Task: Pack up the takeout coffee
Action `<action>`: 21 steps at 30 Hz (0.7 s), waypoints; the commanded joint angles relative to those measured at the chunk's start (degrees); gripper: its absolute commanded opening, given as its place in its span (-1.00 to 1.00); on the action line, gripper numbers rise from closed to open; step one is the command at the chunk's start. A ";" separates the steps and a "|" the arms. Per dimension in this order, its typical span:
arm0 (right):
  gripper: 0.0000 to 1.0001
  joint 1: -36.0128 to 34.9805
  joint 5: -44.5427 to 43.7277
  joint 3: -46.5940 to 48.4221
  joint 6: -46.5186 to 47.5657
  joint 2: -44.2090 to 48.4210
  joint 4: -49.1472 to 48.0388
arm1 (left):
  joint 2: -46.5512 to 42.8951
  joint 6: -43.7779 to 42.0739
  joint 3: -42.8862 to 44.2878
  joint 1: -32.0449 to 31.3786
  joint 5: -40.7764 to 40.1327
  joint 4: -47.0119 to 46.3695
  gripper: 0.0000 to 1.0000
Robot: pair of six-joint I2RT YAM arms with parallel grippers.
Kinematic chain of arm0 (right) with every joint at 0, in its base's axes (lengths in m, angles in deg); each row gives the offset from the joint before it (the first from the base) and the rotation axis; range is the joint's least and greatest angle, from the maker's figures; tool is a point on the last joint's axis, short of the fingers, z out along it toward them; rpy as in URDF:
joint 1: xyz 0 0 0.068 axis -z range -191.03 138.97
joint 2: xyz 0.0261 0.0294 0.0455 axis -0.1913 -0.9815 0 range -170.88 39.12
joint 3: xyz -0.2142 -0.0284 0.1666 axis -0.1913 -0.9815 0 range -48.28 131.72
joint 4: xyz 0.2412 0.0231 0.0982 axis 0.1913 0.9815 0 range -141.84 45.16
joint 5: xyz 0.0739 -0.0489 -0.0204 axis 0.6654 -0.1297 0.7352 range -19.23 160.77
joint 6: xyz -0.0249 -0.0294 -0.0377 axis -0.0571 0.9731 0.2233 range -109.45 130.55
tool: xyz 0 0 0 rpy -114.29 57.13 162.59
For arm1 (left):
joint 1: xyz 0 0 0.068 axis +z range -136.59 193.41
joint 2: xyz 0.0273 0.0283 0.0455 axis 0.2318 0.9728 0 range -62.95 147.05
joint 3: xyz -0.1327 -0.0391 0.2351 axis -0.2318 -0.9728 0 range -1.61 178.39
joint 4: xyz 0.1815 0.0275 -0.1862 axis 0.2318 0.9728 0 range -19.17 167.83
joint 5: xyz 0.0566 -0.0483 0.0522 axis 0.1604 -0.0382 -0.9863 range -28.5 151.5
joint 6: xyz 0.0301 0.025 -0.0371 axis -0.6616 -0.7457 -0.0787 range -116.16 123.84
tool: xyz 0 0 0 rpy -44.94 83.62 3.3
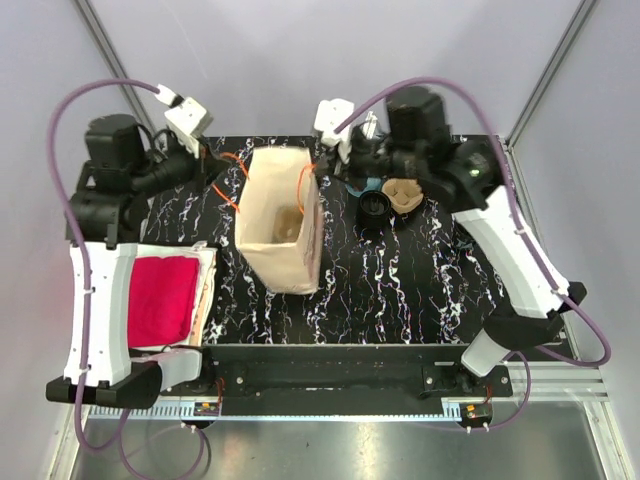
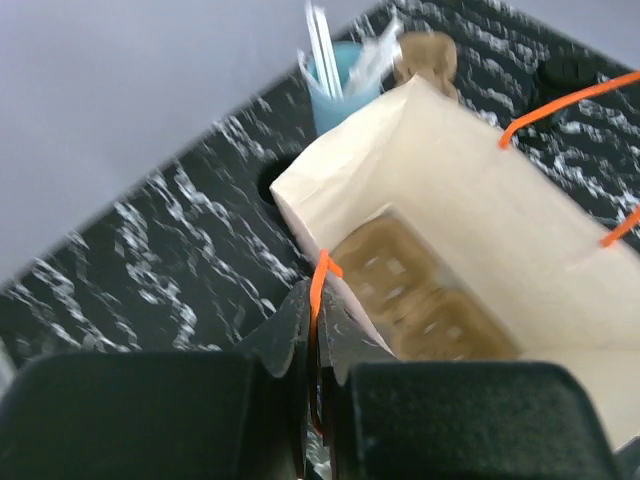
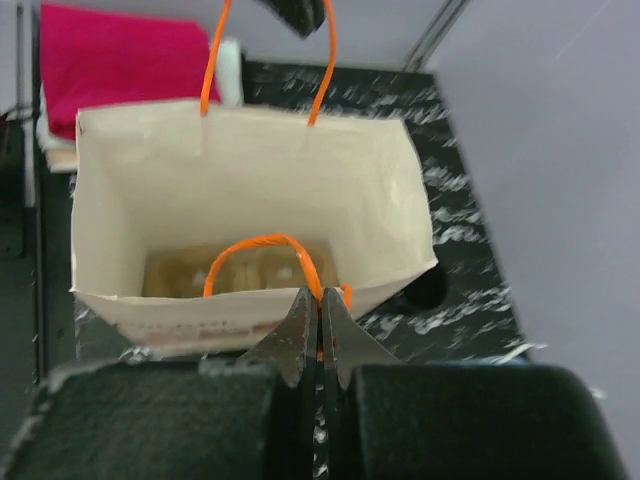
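The closed left gripper (image 2: 316, 300) and right gripper (image 3: 320, 312) are each pinching an orange cord handle (image 3: 262, 242) of the beige paper bag (image 1: 305, 245). The black lidded takeout coffee cup (image 1: 375, 207) is standing at its 3 o'clock.

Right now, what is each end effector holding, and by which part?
The paper bag: left end effector pinches one orange handle, right end effector pinches the other handle.
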 commanded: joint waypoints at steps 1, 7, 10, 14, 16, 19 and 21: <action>-1.00 -0.45 0.07 -16.39 0.54 3.33 -4.39 | -2.39 0.17 -11.81 -0.41 0.93 -3.33 -0.89; -1.00 -0.97 -1.07 -25.66 0.72 4.48 -7.06 | -1.34 -0.89 -15.46 -0.59 0.84 -3.95 -0.88; -1.00 -0.97 0.16 -20.83 0.01 3.34 -5.48 | -0.63 -0.63 -13.53 -0.59 0.40 -3.95 -0.88; -0.61 -0.89 1.47 -15.82 -0.61 1.75 -3.98 | -0.19 -0.28 -12.30 -0.59 -1.70 -4.21 -0.88; -0.01 -0.97 1.56 -15.11 -0.52 1.75 -3.45 | -0.11 0.25 -12.03 -0.59 -3.89 -4.83 -0.88; 0.46 -0.97 0.43 -14.84 0.10 2.28 -3.10 | 0.07 1.22 -11.85 -0.59 -6.71 -5.53 -0.89; 0.59 -0.89 -0.28 -15.10 0.54 2.98 -3.19 | 0.42 1.92 -11.94 -0.59 -7.77 -5.62 -0.89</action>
